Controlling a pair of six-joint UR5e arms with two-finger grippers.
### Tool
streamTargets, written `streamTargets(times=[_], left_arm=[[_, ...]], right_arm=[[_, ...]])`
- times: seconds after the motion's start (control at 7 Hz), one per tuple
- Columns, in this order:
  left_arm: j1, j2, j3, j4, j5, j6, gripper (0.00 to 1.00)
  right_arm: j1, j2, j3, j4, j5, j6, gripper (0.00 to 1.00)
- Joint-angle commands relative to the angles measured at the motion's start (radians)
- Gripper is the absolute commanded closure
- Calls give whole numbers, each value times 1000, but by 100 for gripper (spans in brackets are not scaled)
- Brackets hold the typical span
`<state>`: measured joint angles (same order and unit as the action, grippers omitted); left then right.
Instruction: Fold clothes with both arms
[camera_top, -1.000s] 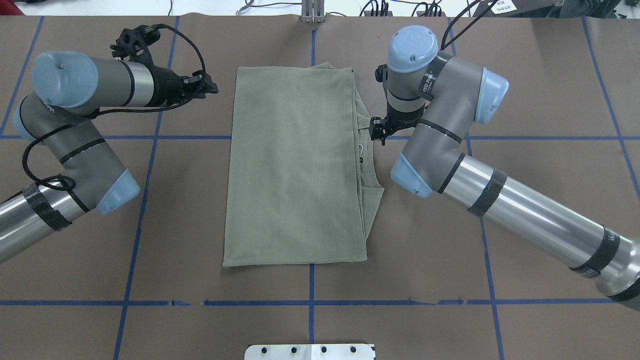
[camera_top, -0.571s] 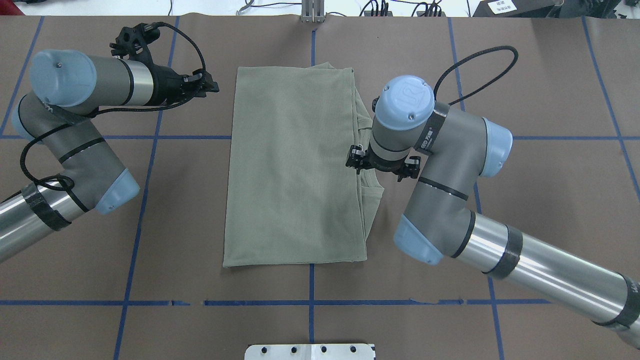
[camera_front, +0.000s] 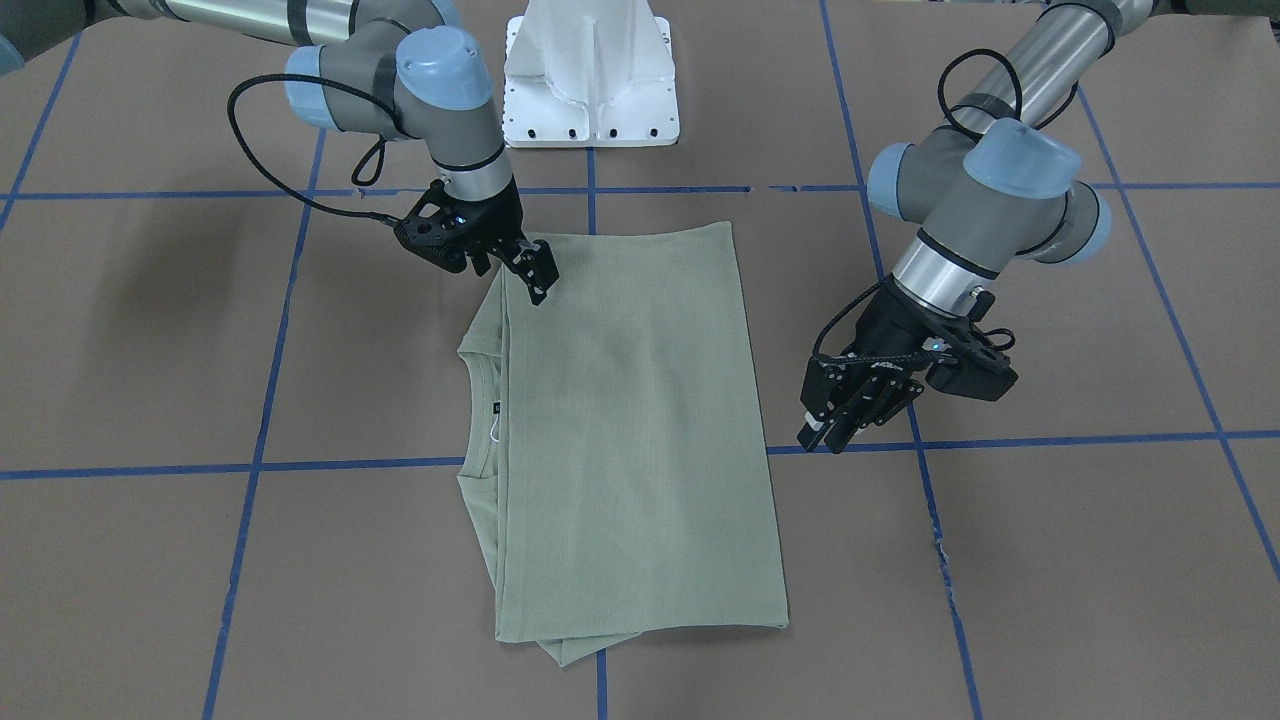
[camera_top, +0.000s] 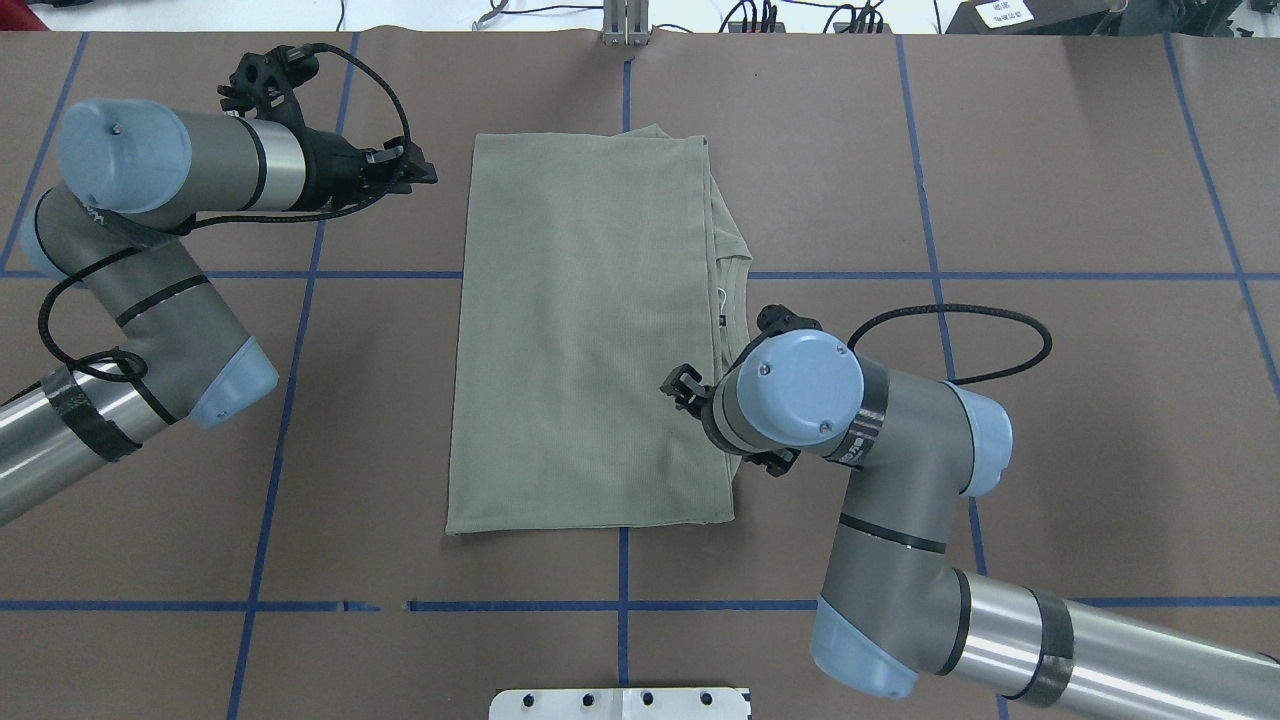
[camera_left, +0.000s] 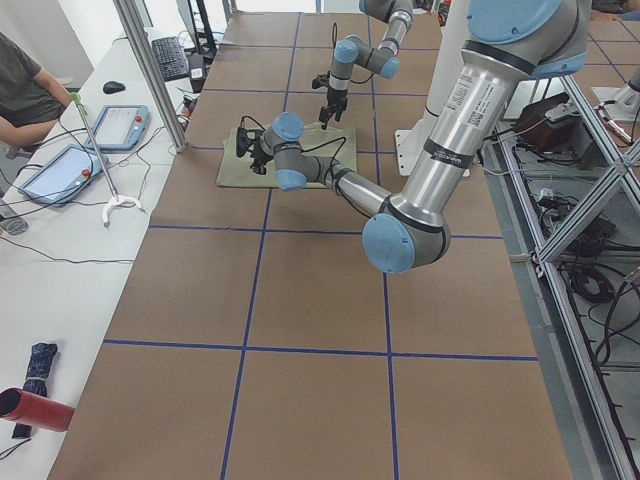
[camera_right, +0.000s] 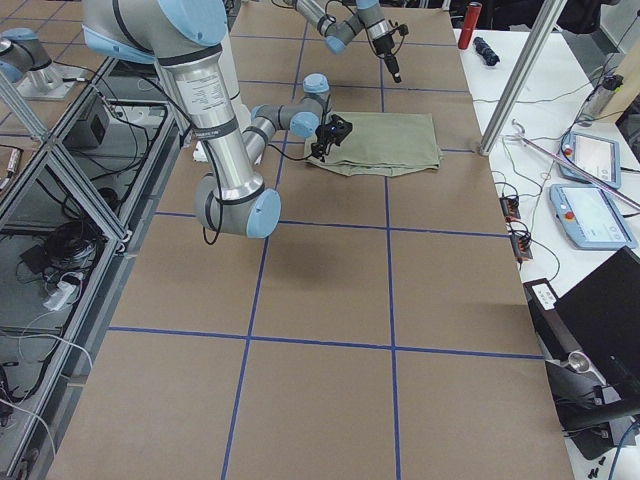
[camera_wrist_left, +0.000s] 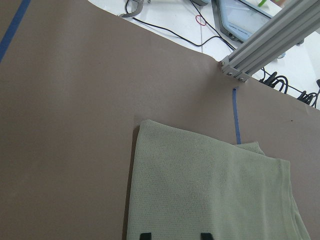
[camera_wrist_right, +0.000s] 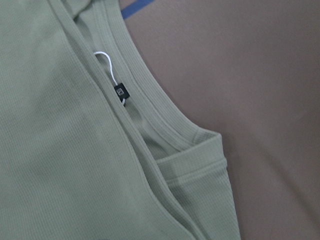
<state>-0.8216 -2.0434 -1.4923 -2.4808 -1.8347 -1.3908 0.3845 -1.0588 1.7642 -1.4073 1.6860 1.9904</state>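
Brown paper gridded with blue tape (camera_top: 300, 274) covers the table (camera_top: 1100, 150), where the sage-green shirt (camera_top: 590, 340) lies at centre as a long rectangle, its collar (camera_wrist_right: 150, 130) peeking out along the robot's right-hand edge. With another fold seemingly due, the right gripper (camera_front: 535, 275) hangs empty just above that edge near the robot-side corner, its jaws wide open. The left gripper (camera_front: 825, 430), moderately open and holding nothing, hovers just off the far opposite corner; both must next pinch every layer cleanly.
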Motion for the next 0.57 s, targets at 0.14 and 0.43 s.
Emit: streamTargets(times=[0.14, 0.43], left_arm=[[-1, 0, -9, 13, 0, -1, 56], [-1, 0, -16, 19, 0, -7, 56]], right_arm=[[-68, -18, 9, 8, -47, 90, 0], [-70, -26, 6, 8, -49, 93, 0]])
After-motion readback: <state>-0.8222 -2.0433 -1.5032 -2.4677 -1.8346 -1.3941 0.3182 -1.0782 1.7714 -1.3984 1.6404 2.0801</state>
